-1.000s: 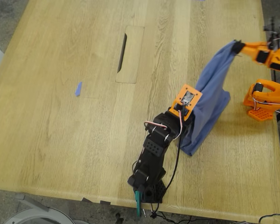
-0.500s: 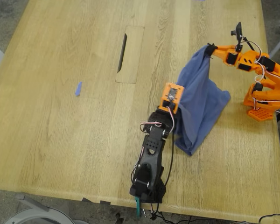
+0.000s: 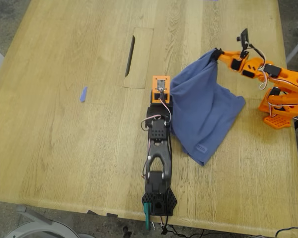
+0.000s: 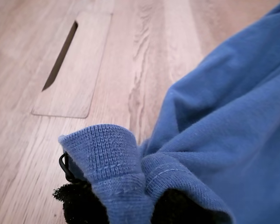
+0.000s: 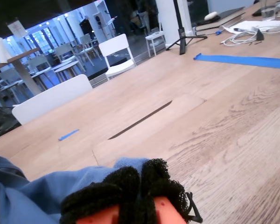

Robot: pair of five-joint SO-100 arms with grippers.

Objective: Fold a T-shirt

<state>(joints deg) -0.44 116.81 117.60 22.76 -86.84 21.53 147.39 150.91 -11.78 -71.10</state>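
T-shirt, clamped by both tools

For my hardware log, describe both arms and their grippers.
My first gripper has an orange head on a black jointed arm with thin white and red cables. My second gripper sits on an orange arm with black joints, looped wires and a small black camera. Its fingertips wear fuzzy black padding.

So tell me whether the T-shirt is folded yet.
Not folded: the T-shirt hangs stretched between both pincers, its lower part bunched on the table.
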